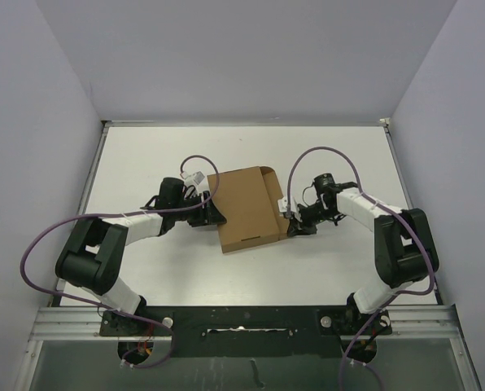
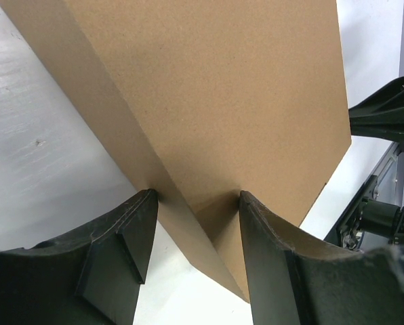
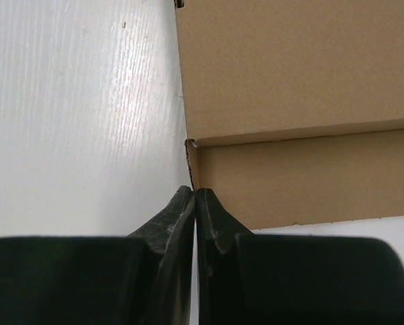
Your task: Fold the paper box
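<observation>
Paper box point(image 1: 244, 208) mid-table, all but closed, braced from both sides.

From above: set on the white table point(image 1: 332, 155), left gripper point(image 1: 212, 213) at its left edge, right gripper point(image 1: 291, 224) at its near-right corner, a flap standing along the right side, bare room all round. From the left wrist: jaws clamped on the box's left edge. From the right wrist: jaws together, tips touching the corner seam. Probably the last tuck; calls next for pressing that flap in without shoving the box leftward.
</observation>
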Robot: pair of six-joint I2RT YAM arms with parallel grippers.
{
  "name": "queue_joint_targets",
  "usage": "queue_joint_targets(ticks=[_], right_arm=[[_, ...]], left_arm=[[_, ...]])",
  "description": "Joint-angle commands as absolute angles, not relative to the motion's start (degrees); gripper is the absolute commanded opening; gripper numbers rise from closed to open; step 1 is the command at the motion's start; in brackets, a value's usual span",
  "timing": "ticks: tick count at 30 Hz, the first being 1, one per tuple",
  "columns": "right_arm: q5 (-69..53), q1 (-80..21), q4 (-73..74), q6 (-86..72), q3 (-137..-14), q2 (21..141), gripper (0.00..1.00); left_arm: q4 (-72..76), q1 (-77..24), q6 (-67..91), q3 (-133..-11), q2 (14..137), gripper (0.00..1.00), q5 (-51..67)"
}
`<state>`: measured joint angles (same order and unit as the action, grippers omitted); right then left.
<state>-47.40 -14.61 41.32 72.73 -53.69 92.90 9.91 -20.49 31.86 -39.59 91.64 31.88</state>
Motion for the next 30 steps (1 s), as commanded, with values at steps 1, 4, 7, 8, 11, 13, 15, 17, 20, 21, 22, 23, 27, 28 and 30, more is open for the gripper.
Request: queue_joint_targets(ticks=[1, 4, 7, 8, 11, 13, 15, 17, 20, 21, 22, 23, 27, 28, 30], right_arm=[[-46.79, -15.64, 40.9, 71.03, -55.31, 94.64, 0.0], [-46.33, -15.65, 40.78, 69.78, -55.75, 95.13, 0.0], [-46.22, -15.65, 40.87, 69.41, -55.89, 95.42, 0.0], [-46.31, -15.64, 40.87, 69.22, -55.97, 95.51, 0.0], [-46.31, -15.75, 40.95, 68.63, -56.32, 96.08, 0.0], [-45.87, -15.79, 40.94, 67.86, -56.63, 96.54, 0.0], [-45.8, -15.95, 40.96, 67.29, -56.9, 96.79, 0.0], [-45.73, -15.96, 40.85, 66.86, -57.04, 96.94, 0.0], [-45.6, -16.15, 40.83, 66.88, -57.1, 96.84, 0.0], [-45.57, -16.27, 40.81, 66.97, -57.04, 96.73, 0.0], [-45.61, -16.36, 40.91, 67.15, -57.04, 96.64, 0.0], [-45.74, -16.52, 40.99, 67.34, -57.03, 96.48, 0.0], [-46.05, -17.94, 41.48, 67.89, -57.28, 95.7, 0.0], [-45.82, -18.5, 41.48, 67.74, -57.42, 95.52, 0.0], [-45.11, -19.6, 41.23, 66.69, -57.9, 95.29, 0.0]], left_arm=[[6.71, -20.21, 29.0, -40.44, 94.21, 0.48, 29.1], [6.61, -20.24, 28.91, -40.55, 94.3, 0.48, 29.19], [6.58, -20.25, 28.92, -40.54, 94.39, 0.48, 29.36], [6.58, -20.22, 28.92, -40.67, 94.41, 0.48, 29.37], [6.44, -20.28, 28.83, -40.85, 94.65, 0.48, 29.44], [6.48, -20.22, 28.82, -40.88, 94.66, 0.48, 29.43], [6.38, -20.21, 28.83, -40.99, 94.72, 0.48, 29.46], [6.35, -20.25, 28.82, -41.01, 94.8, 0.48, 29.53], [6.41, -20.23, 28.83, -41.05, 94.88, 0.48, 29.61], [6.32, -20.22, 28.83, -41.07, 94.85, 0.48, 29.62], [6.29, -20.22, 28.87, -41.17, 94.9, 0.48, 29.61], [6.37, -20.23, 28.91, -41.14, 94.92, 0.48, 29.62], [6.39, -20.33, 29.22, -41.3, 95.08, 0.48, 29.7], [6.48, -20.31, 29.26, -41.27, 95.12, 0.48, 29.77], [6.53, -20.33, 29.44, -41.38, 95.23, 0.48, 29.86]])
